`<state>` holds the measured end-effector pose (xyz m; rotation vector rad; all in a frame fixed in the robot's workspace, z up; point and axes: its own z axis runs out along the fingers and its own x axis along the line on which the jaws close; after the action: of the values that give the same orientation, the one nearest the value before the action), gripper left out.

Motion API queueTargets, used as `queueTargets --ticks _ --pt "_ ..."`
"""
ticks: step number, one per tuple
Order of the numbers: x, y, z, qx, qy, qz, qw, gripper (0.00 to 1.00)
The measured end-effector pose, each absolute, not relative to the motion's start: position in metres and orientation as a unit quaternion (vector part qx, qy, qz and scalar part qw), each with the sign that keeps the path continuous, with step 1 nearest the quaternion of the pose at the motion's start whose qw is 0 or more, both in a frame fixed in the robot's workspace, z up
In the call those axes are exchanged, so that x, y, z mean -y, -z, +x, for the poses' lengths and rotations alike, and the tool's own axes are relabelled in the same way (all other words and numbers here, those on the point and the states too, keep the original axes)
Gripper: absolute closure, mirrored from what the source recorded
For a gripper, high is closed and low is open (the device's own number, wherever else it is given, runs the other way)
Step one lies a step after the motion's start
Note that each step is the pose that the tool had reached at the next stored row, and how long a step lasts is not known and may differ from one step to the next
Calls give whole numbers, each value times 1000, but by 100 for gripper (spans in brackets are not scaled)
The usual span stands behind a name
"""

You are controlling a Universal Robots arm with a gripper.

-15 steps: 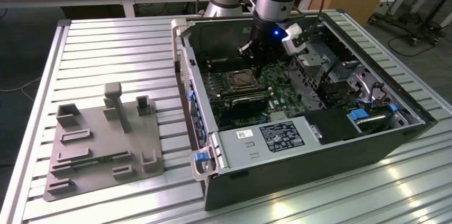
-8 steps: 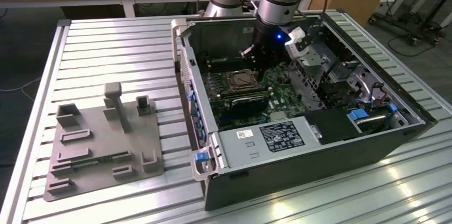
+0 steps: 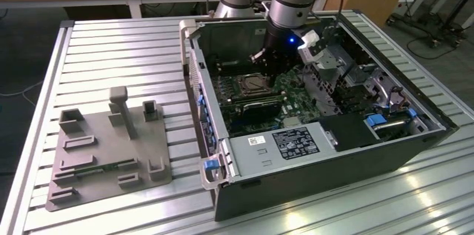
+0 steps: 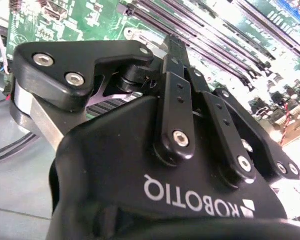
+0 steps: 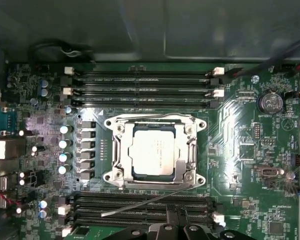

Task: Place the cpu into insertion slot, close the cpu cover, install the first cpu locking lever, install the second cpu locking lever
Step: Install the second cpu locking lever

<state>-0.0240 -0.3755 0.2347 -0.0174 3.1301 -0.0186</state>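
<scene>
In the first wrist view the cpu [image 5: 152, 152] lies flat in the insertion slot [image 5: 113, 176] on the green board. The cpu cover [image 5: 121, 150] is down around it, its cut-out framing the silver top. One wire locking lever [image 5: 150, 116] runs tight along the socket's edge beside the memory slots. The other lever [image 5: 140, 204] is loose, angled out over the memory slots on the opposite side. My gripper [image 5: 180, 230] hovers over those slots near the loose lever, fingers together and holding nothing. In the exterior view the gripper [image 3: 261, 65] hangs inside the case just above the socket [image 3: 252, 84].
The open computer case [image 3: 194, 74] lies on a slatted metal table [image 3: 111, 51]. A silver-grey box with a white label [image 3: 296, 140] sits at the case's front. A grey fixture plate [image 3: 104, 151] stands at the exterior view's left. Memory slots [image 5: 140, 91] flank the socket.
</scene>
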Motion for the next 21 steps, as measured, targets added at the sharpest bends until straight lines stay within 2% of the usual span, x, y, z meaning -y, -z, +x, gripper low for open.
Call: queueTargets --ticks 10,21 --pt "376 -234 -51 -1000 6 -6 6 90" --pt "376 -234 -52 -1000 6 -6 4 90"
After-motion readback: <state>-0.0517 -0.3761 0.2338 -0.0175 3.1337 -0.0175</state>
